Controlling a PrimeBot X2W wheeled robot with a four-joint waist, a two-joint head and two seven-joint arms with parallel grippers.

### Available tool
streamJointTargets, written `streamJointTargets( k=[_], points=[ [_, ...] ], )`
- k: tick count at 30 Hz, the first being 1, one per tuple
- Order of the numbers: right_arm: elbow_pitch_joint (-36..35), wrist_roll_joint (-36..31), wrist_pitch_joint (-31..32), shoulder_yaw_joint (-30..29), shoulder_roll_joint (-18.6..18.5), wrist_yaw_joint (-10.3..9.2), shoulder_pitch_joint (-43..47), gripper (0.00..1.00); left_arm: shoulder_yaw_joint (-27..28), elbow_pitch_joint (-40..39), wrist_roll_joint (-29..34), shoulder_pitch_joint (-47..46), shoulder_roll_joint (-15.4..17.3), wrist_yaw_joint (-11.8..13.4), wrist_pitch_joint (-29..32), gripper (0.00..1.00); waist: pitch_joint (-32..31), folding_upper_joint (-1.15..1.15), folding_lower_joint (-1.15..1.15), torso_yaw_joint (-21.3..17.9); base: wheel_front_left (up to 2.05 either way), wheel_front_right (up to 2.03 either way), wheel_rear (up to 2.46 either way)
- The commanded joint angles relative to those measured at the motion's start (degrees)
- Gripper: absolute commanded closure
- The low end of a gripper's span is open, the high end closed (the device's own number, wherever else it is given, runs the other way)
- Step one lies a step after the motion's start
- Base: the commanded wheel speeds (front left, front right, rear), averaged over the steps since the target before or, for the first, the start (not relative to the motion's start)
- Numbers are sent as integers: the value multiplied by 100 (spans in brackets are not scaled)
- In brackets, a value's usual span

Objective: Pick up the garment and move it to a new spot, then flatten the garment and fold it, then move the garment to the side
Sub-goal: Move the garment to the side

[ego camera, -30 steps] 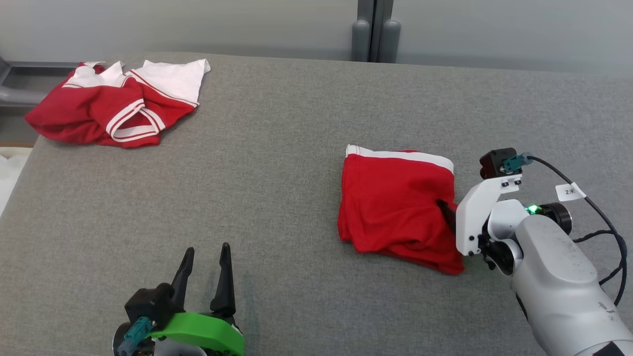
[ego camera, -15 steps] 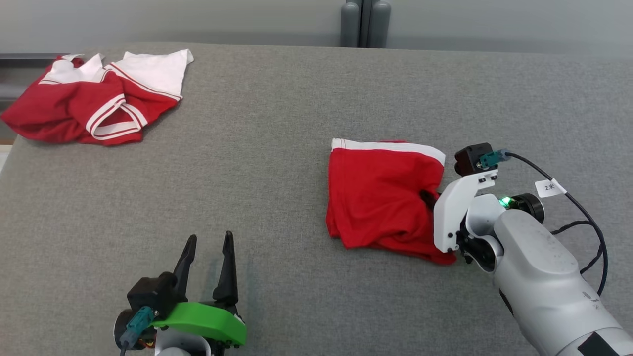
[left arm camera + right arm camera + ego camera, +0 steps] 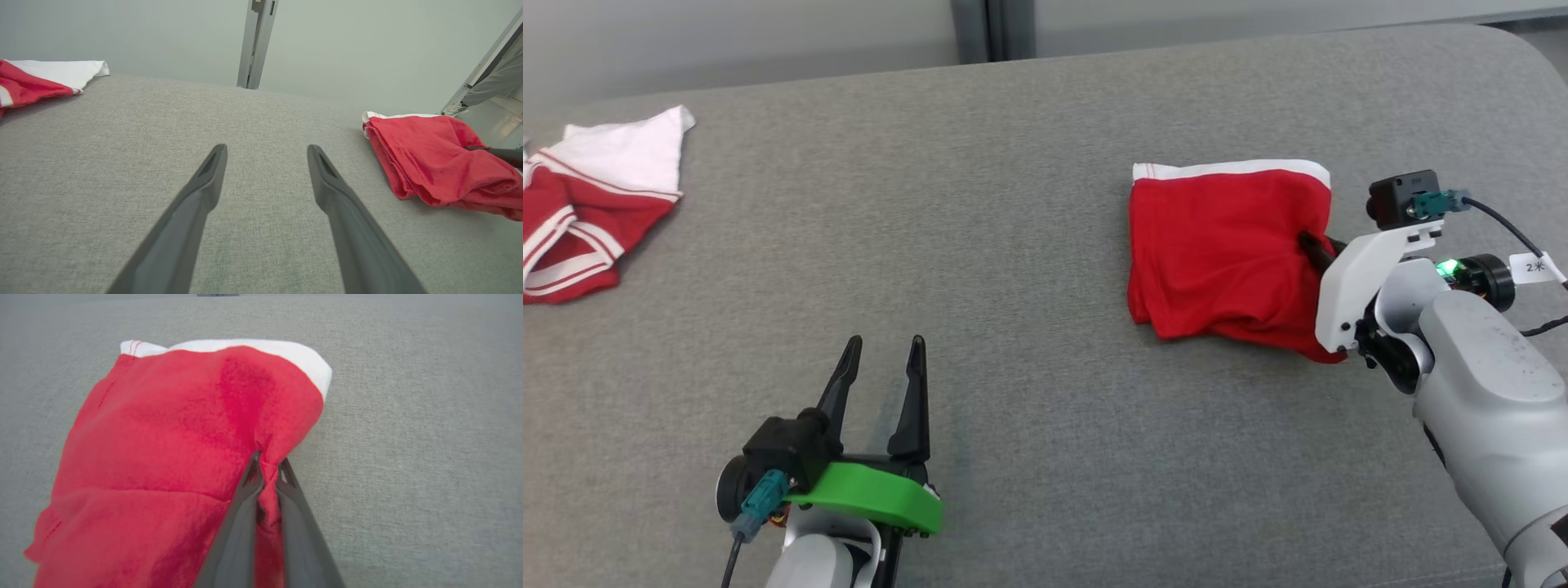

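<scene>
Garment (image 3: 1217, 253), head view: a folded red piece with a white band along its far edge lies on the grey tabletop (image 3: 1013, 245), right of centre. The right tool (image 3: 1312, 243) meets its right edge, the dark fingers pushed into the cloth and partly hidden by the white bracket. The left tool (image 3: 885, 341) rests low at the near left, fingers apart, holding nothing, well apart from the garment. A second garment (image 3: 580, 212), red and white and crumpled, lies at the far left edge.

Left wrist view: the left tool (image 3: 267, 149) stands with its two fingers spread wide above bare tabletop (image 3: 122, 163). The garment (image 3: 429, 155) lies to the right, its folded layers visible along the near side. The right tool (image 3: 474, 148) enters from the right edge and touches the red cloth. The second garment (image 3: 32, 81) shows at upper left. A grey post (image 3: 257, 41) stands beyond the tabletop, and a person's shoe (image 3: 453, 108) is seen at the far right.

Right wrist view: the right tool (image 3: 269, 459) is clamped on a pinch of the garment (image 3: 175, 428) at its right edge, cloth gathered between the fingertips. The white band runs along the far side. Tabletop (image 3: 408, 416) surrounds it.
</scene>
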Motion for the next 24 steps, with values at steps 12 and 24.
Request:
streamJointTargets(
  k=[12,24],
  points=[
    [230,42,-390,-98,-220,-6,-193,100,-182,-79,222,-402,171,-79,25,0,693,0,0,-1516,0,0,0],
    [721,-79,-433,-192,-440,-6,-990,100,-311,-271,252,-588,249,-43,123,0,1007,0,0,-1284,0,0,0]
  ],
)
